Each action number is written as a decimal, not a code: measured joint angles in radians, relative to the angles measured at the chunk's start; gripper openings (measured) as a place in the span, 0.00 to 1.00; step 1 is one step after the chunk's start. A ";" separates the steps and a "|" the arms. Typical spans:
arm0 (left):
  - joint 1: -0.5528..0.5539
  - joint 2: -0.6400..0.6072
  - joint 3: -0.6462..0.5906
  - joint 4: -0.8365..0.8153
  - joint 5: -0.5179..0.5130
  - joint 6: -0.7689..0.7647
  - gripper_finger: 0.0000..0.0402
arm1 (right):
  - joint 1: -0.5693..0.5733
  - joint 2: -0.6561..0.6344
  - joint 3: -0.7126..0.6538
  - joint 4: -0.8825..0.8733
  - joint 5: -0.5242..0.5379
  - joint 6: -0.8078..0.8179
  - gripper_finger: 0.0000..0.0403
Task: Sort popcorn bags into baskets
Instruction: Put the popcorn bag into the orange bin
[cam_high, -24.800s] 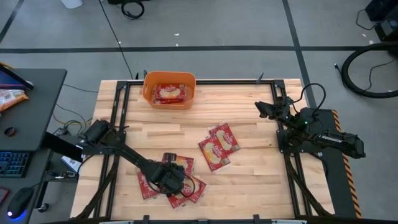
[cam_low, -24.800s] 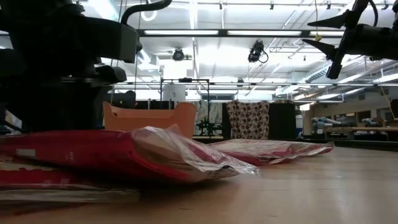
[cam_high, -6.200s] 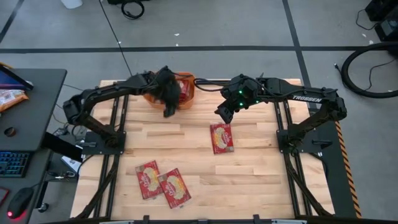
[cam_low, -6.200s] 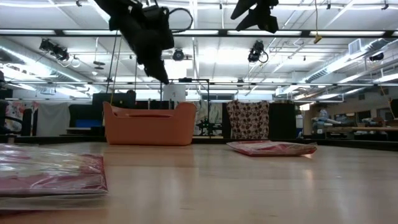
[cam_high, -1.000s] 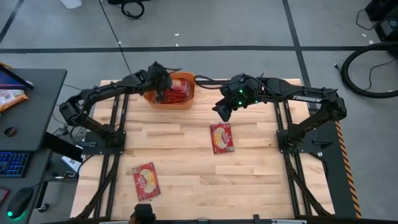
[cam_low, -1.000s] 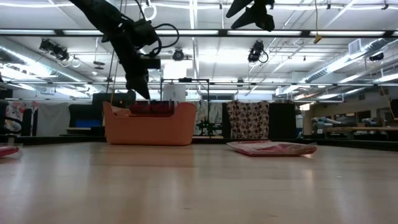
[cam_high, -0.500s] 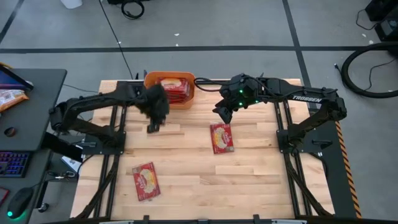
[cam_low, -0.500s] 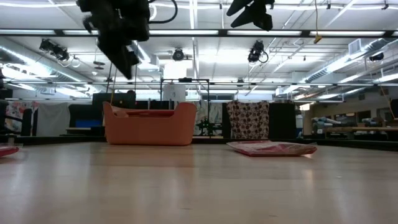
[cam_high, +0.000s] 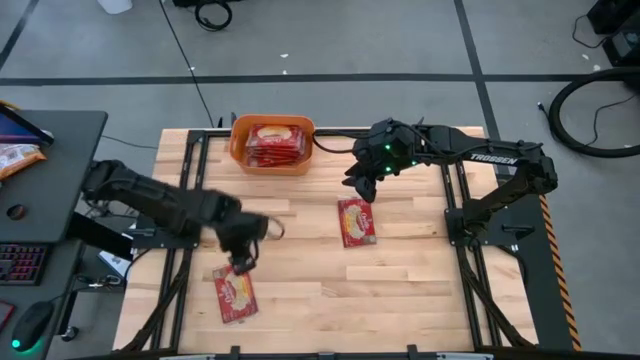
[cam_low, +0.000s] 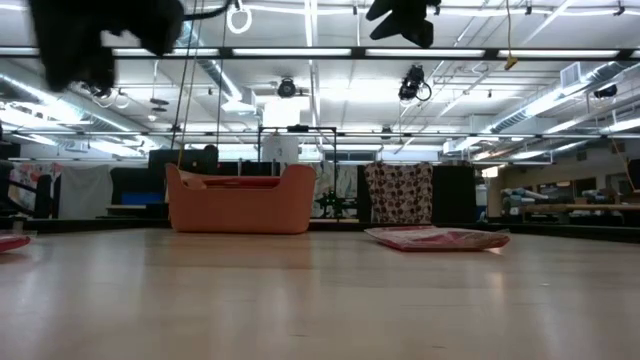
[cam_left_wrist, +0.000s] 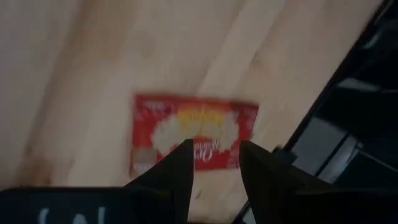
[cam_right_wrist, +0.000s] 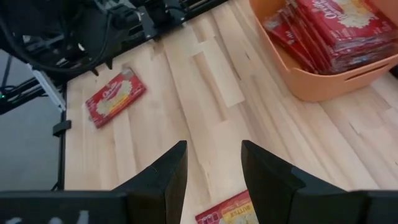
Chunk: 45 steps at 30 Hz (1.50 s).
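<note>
The orange basket (cam_high: 272, 146) stands at the table's far edge, left of centre, with several red popcorn bags (cam_high: 273, 143) stacked inside. One red bag (cam_high: 234, 292) lies flat near the front left; it also shows in the left wrist view (cam_left_wrist: 194, 140). Another bag (cam_high: 356, 221) lies flat at mid-table. My left gripper (cam_high: 243, 262) hangs open and empty well above the front-left bag. My right gripper (cam_high: 360, 184) is open and empty, above the table beyond the middle bag.
The table's black frame rails run along its left and right sides (cam_high: 180, 270). A desk with a keyboard (cam_high: 20, 262) stands left of the table. Bare wood lies between the two loose bags.
My left gripper has swung from the basket toward the table's near left, empty, and now hangs over the front-left bag. The bags in the basket lie uncovered. My right arm has kept still during that swing.
</note>
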 joint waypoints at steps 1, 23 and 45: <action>-0.033 -0.005 -0.018 0.000 -0.003 -0.044 0.33 | 0.000 0.000 0.000 0.000 -0.006 -0.007 0.39; -0.406 -0.059 -0.513 0.644 0.185 -0.807 0.33 | 0.065 0.000 0.000 -0.002 -0.065 0.021 0.39; -0.337 0.079 -0.518 0.823 -0.396 -0.527 0.33 | 0.066 0.000 0.000 0.047 -0.054 0.040 0.39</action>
